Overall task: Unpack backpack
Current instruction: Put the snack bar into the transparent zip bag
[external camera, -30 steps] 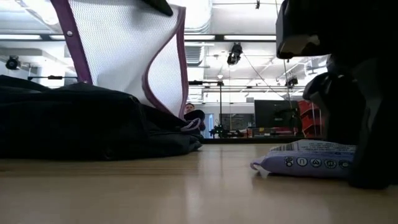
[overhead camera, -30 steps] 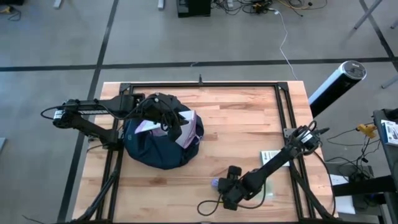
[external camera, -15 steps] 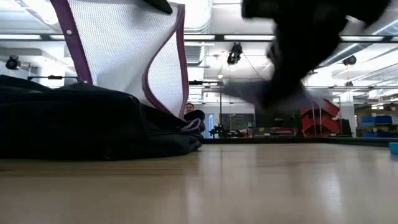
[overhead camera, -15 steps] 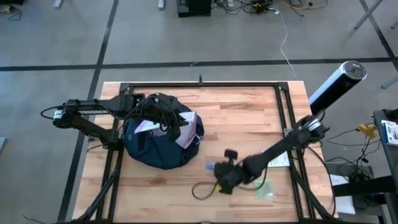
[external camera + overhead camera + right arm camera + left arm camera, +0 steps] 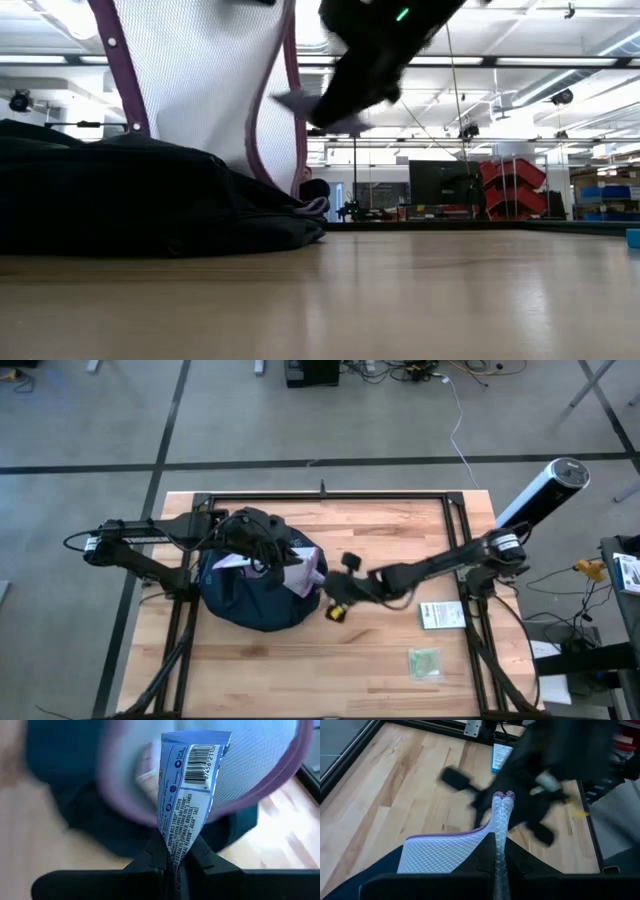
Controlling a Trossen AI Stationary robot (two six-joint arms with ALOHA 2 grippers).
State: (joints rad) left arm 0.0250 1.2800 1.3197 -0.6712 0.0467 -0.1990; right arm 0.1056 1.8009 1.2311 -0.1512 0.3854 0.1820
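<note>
On the table (image 5: pixel 400 530), the backpack (image 5: pixel 250 600) sits near the left edge. Above the backpack, the left gripper (image 5: pixel 272 558) pinches a purple-edged mesh pouch (image 5: pixel 451 851). Just beside the backpack, the right gripper (image 5: pixel 338 596) jaws clamp a blue wrapper (image 5: pixel 187 785).

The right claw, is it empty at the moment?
No, the right gripper is shut on a small blue snack packet with a barcode, carried above the table near the backpack.
</note>
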